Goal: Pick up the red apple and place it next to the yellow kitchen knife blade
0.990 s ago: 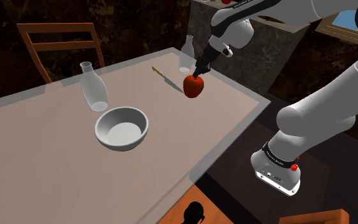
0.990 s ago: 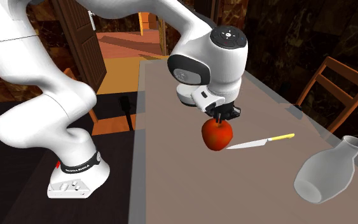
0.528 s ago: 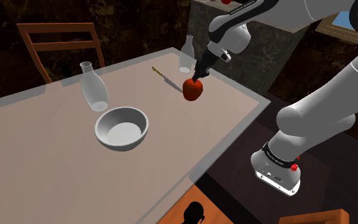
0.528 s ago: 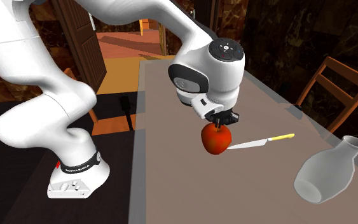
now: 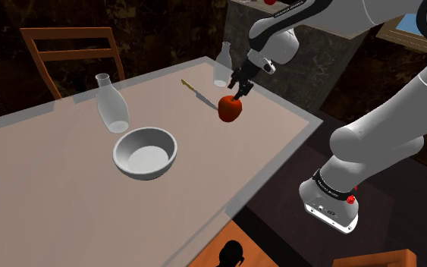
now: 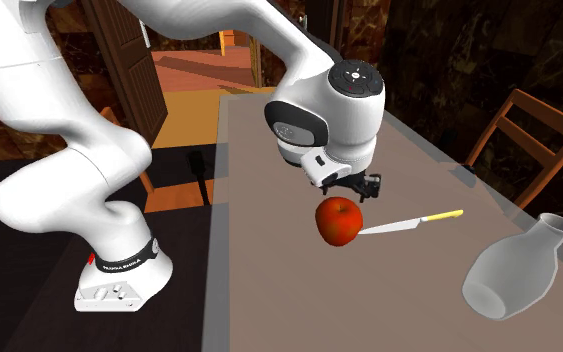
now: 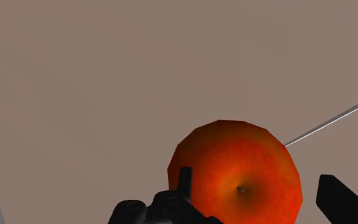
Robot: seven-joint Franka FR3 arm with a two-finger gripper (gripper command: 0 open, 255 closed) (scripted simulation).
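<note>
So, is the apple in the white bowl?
No, the apple is beside the knife blade, well apart from the bowl.

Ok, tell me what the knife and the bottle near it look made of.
Knife: thin grey shiny blade, likely metal; plain yellow handle, perhaps plastic, unclear. Bottle: pale and see-through with soft highlights, probably glass.

place: home dining room | evidence: table (image 5: 52, 182), wooden chair (image 5: 67, 34), bowl (image 5: 132, 170)
</note>
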